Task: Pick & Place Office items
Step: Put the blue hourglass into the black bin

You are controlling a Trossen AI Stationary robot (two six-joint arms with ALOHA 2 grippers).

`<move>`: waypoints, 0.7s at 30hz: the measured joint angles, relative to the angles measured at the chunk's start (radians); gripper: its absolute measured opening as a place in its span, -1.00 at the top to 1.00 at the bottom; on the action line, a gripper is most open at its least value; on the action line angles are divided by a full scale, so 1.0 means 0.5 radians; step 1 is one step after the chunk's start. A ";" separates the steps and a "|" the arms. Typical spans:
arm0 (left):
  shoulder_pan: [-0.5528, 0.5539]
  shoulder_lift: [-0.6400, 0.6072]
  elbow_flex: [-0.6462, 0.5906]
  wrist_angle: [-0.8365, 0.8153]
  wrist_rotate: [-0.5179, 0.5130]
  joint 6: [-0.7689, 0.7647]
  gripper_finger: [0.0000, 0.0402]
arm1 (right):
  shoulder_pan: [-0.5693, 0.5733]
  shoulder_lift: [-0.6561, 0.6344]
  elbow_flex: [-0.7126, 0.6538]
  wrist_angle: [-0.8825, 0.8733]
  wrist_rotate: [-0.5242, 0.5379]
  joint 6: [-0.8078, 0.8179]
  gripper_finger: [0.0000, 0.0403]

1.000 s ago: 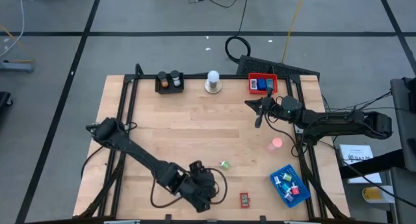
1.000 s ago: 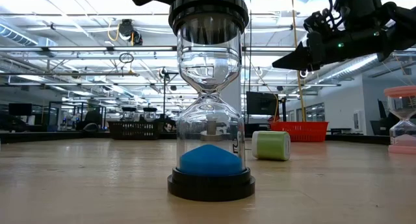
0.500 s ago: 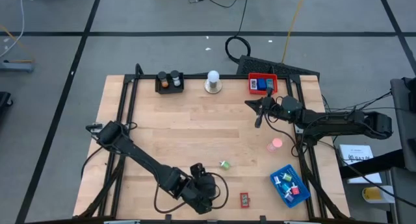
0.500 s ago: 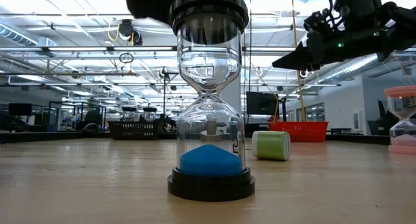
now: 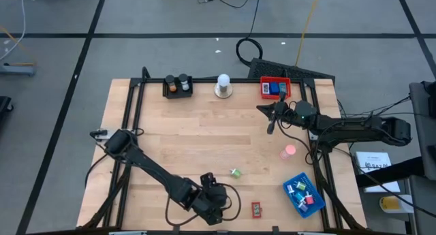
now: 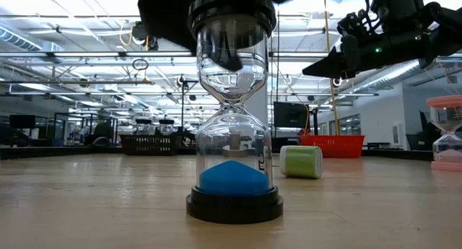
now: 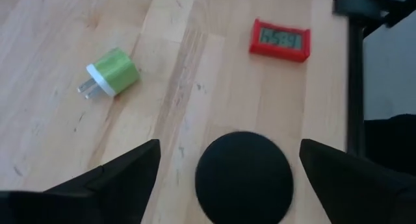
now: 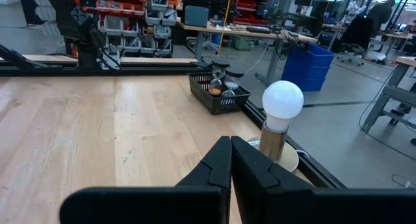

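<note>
An hourglass with blue sand and black caps [image 6: 233,133] stands upright on its bottom cap near the table's near edge [image 5: 206,176]. My left gripper [image 7: 229,145] is open above it, one finger on either side of the round black top cap [image 7: 244,175] without touching it; in the low view [image 6: 216,7] it shows as a dark mass around the cap. A green plug [image 7: 114,73] and a red timer [image 7: 281,39] lie flat on the wood nearby. My right gripper [image 5: 270,128] hangs shut over the table's right half, above the wood [image 8: 231,146].
A pink hourglass [image 5: 289,152] stands at the right. A blue tray with small items [image 5: 303,194] sits at the near right corner, a red tray [image 5: 274,88] and a black tray [image 5: 178,85] along the far edge, and a white bulb on a round base [image 5: 223,85] between them.
My left gripper has come down over the blue hourglass's top cap, and its dark body now reaches lower around the cap in the low view. The hourglass has stayed where it was.
</note>
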 joint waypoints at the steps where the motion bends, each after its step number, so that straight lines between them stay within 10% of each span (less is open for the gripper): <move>1: 0.000 0.005 0.000 -0.011 -0.001 0.000 -0.82 | 0.000 0.000 0.000 0.001 0.000 0.000 1.00; 21: 0.061 -0.032 -0.002 -0.176 0.095 0.023 -0.06 | 0.000 0.000 0.000 0.014 -0.005 0.005 1.00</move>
